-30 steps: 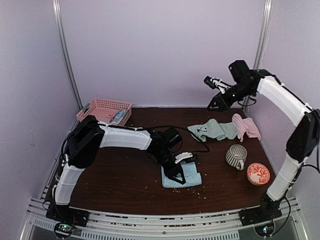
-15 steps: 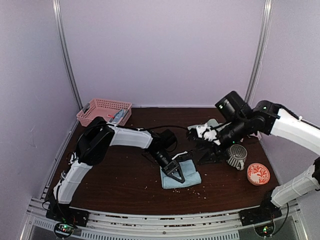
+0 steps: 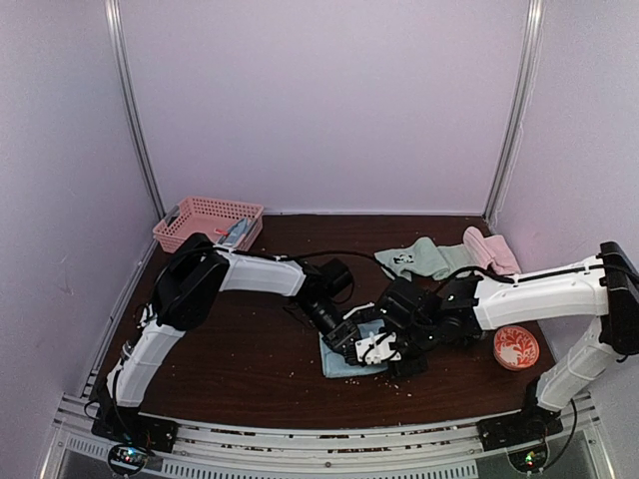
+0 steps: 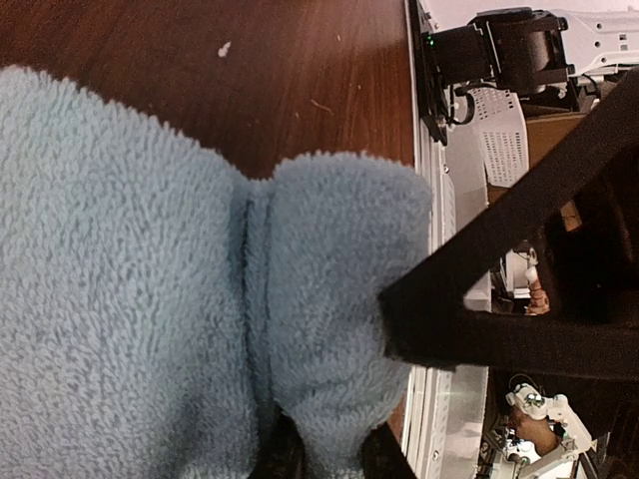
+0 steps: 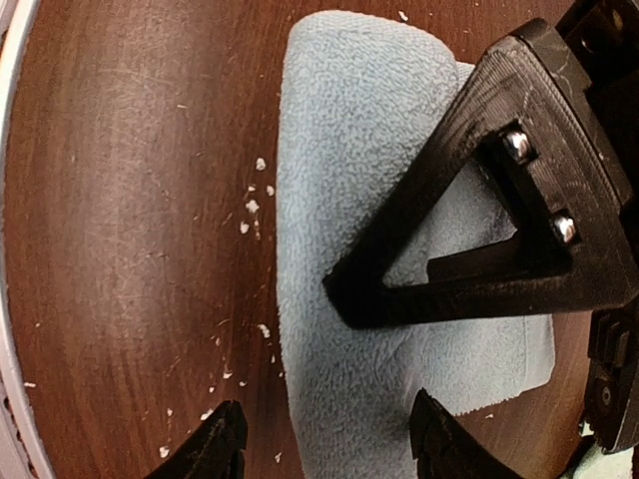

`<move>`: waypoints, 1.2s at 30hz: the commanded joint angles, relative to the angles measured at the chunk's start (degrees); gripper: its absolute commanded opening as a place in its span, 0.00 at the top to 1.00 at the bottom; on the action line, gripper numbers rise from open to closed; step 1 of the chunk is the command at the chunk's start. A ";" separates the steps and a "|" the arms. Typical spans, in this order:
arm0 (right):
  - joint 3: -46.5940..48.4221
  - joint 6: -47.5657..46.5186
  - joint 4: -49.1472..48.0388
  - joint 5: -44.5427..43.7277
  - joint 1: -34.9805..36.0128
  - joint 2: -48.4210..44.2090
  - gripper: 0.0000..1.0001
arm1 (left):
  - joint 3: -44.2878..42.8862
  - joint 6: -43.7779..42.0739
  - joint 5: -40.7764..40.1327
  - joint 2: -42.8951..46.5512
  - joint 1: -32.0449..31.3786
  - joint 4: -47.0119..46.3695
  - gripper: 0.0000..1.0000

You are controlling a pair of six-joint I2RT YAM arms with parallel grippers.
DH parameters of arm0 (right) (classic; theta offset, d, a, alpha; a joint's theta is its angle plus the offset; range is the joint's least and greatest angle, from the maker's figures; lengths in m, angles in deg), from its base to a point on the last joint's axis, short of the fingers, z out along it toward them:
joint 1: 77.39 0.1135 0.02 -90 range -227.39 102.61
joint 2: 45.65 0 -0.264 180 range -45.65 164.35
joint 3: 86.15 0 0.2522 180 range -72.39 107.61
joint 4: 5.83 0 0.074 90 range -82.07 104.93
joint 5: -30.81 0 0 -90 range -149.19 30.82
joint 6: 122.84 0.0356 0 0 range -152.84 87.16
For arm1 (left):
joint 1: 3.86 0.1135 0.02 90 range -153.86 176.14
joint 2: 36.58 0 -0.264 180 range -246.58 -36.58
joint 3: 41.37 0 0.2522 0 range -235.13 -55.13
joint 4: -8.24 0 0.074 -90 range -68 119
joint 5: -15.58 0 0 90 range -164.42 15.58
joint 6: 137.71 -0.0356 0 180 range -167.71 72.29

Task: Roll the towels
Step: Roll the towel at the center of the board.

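Pinching the blue towel [image 5: 329,150], left jaws sit beside parted right jaws.

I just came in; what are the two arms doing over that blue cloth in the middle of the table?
Both arms work on the light blue towel lying mid-table. The left claw pinches a bunched fold of it; the right claw hangs open just over its edge. It is not yet rolled. The green towel and the pink towel lie untouched at the back.
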 commanded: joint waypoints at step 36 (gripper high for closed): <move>35.78 -8.16 39.00 39.75 -19.78 50.45 0.90 | 40.95 -14.93 -61.00 50.33 -12.06 -31.42 0.42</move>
